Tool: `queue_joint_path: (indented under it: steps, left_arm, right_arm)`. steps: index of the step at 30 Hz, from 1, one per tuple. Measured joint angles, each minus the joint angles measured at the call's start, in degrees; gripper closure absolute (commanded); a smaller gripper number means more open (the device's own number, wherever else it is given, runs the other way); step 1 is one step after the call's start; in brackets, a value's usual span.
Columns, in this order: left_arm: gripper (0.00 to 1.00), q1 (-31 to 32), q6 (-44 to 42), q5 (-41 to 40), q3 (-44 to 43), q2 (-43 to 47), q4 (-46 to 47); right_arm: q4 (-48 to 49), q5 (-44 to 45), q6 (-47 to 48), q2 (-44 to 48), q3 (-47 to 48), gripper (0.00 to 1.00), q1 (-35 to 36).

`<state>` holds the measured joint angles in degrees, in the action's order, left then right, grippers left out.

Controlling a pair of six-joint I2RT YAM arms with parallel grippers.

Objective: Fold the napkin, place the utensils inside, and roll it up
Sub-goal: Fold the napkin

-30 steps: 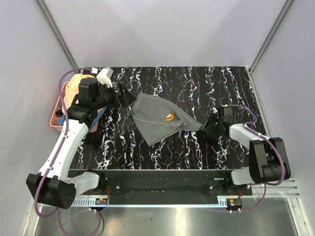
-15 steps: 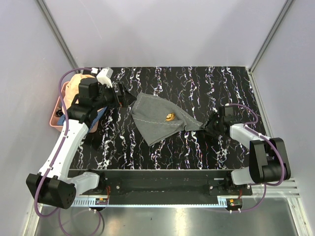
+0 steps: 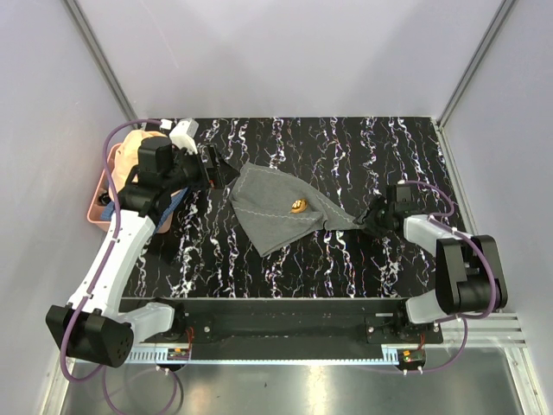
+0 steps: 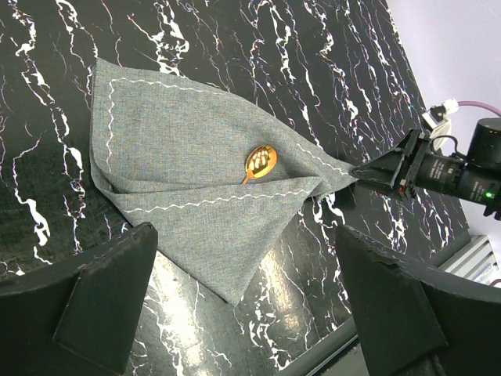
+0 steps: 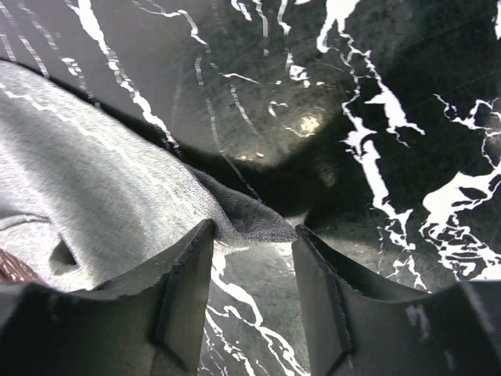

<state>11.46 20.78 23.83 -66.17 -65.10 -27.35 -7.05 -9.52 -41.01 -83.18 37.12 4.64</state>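
The grey napkin (image 3: 276, 207) lies folded into a rough triangle at mid-table, its long point stretching right. The gold spoon (image 3: 298, 206) lies on it with its bowl showing and its handle tucked under a fold; it also shows in the left wrist view (image 4: 260, 160). The dark silvery utensil is hidden. My right gripper (image 3: 370, 218) is low at the napkin's right corner (image 5: 258, 219), jaws apart, with the corner lying just at the fingertips (image 5: 196, 243). My left gripper (image 3: 218, 164) hovers open and empty above the napkin's back-left edge (image 4: 102, 117).
A peach cloth lies at the far left in a pink bin (image 3: 93, 206), with a blue cloth (image 3: 175, 199) under the left arm. The table's front edge (image 3: 285, 299) runs along the arm bases.
My right gripper has shifted slightly right and back at the napkin's right corner. The left arm, napkin body and spoon have not moved.
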Motion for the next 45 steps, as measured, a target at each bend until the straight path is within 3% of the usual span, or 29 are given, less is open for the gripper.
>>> queue_joint_path:
  steps: [19, 27, 34, 39, 40, 45]
  left_arm:
    - [0.01, 0.0, 0.0, 0.0, 0.0, 0.0, 0.0]
    - [0.01, 0.0, 0.0, 0.0, 0.0, 0.0, 0.0]
    - [0.01, 0.0, 0.0, 0.3, 0.0, 0.0, 0.0]
    - [0.01, 0.4, 0.0, 0.4, 0.0, 0.0, 0.0]
    - [0.01, 0.5, 0.0, 0.4, 0.0, 0.0, 0.0]
    - [0.01, 0.6, 0.0, 0.4, 0.0, 0.0, 0.0]
  right_arm:
    - [2.0, 1.3, 0.8, -3.7, 1.3, 0.68, -0.2]
    - [2.2, 2.8, 2.8, -5.7, 4.1, 0.43, -0.3]
    - [2.1, 2.6, 1.7, -0.9, 0.6, 0.39, -0.3]
    - [1.2, 2.6, 0.0, 4.4, -1.8, 0.47, -0.3]
    - [1.3, 2.6, -0.2, 4.7, -1.9, 0.52, -0.3]
    - [1.5, 2.7, -0.9, 3.1, -1.9, 0.59, -0.3]
